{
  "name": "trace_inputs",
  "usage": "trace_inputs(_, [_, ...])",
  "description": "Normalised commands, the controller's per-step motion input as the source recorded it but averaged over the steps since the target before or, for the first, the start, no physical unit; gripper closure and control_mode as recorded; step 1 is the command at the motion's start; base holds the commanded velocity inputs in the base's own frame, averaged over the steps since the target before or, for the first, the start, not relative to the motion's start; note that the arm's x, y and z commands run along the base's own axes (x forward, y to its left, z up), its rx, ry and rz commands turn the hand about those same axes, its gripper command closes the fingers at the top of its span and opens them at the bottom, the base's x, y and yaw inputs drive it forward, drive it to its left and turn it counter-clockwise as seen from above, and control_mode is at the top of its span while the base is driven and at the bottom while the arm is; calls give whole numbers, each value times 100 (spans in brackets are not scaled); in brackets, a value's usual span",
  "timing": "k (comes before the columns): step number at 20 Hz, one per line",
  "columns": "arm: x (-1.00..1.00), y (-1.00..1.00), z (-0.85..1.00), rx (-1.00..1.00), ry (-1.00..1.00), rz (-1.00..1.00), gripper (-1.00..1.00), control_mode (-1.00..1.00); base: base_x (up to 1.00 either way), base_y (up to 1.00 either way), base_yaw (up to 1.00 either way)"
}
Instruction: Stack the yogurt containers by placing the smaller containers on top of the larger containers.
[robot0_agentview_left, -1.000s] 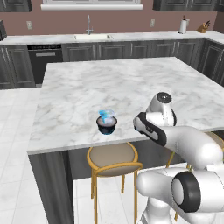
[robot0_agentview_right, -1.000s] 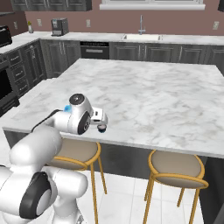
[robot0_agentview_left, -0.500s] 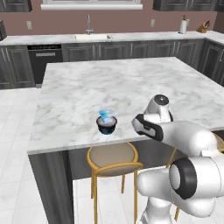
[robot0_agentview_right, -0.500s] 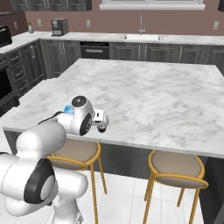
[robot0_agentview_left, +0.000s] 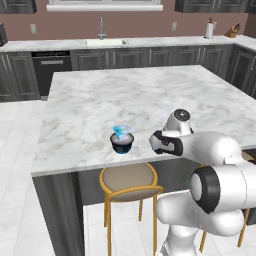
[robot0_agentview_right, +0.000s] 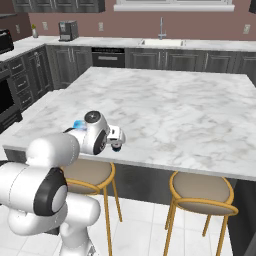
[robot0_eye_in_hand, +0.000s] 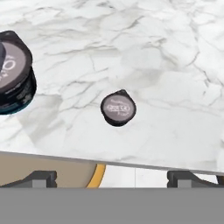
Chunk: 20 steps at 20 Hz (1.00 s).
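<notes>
The wide dark cup (robot0_eye_in_hand: 13, 72) is cut off by the hand view's left edge. In the right base view, the arm hides all but a sliver of the light-blue cup (robot0_agentview_right: 78, 124). Lid lettering is unreadable.

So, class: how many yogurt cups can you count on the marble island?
3. The light-blue cup sits on the wide dark cup near the island's front edge. The tiny dark cup stands alone on the marble beside them, below the tool.
</notes>
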Motion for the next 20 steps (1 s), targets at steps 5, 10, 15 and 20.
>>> trace_inputs(5, [16, 0, -10, 0, 0, 0, -100, -100, 0, 0, 0])
trace_inputs(10, [12, -3, -10, 0, 0, 0, -100, -100, 0, 0, 0])
trace_inputs(15, [11, -7, -13, 0, 0, 0, -100, -100, 0, 0, 0])
trace_inputs(20, [16, -4, -13, 0, 0, 0, -100, -100, 0, 0, 0])
